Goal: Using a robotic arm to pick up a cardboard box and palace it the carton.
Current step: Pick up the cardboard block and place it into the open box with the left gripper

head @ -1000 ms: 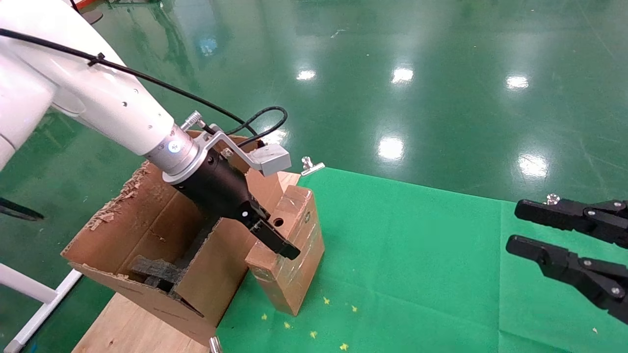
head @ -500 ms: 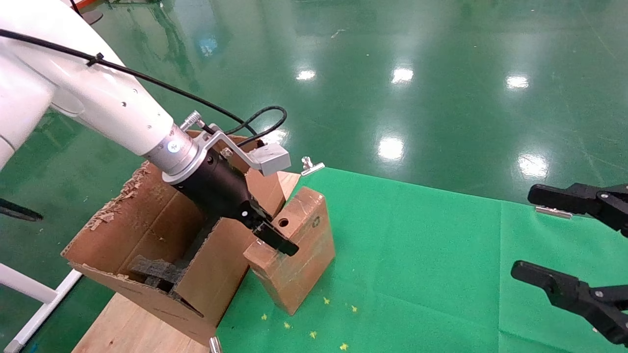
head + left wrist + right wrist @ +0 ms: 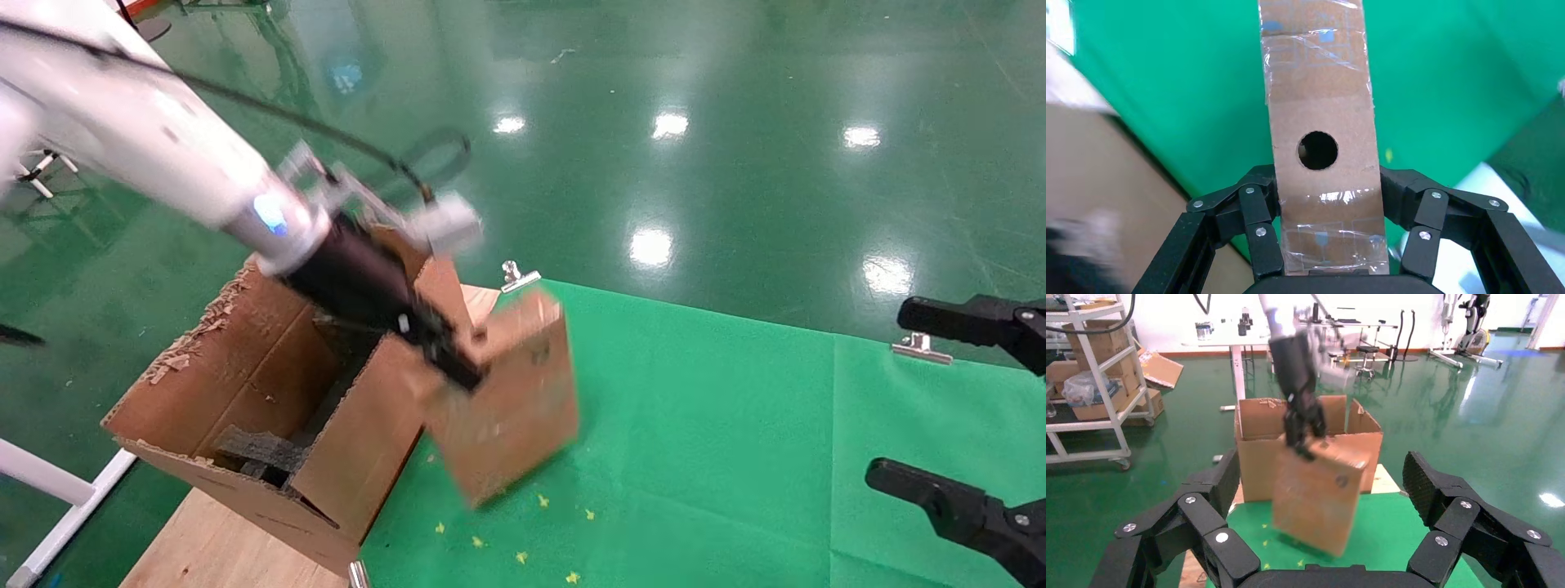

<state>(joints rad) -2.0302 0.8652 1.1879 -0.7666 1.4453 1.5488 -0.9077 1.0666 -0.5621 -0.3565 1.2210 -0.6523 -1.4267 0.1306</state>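
One tool [image 3: 462,367] clamping cardboard box [image 3: 511,400], lifted

No readable text, numbers or brand marks in any view. Cardboard box [image 3: 1321,122]: faint blue printing under the tape, illegible. Carton [image 3: 245,392]: no legible print on its walls.

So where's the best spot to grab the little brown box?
By its narrow end with the round hole, coming from above. The left pincer grips the cardboard box exactly so: one finger on each broad side, since the box is slim enough there to fit between them. It hangs tilted beside the carton, above the green mat.
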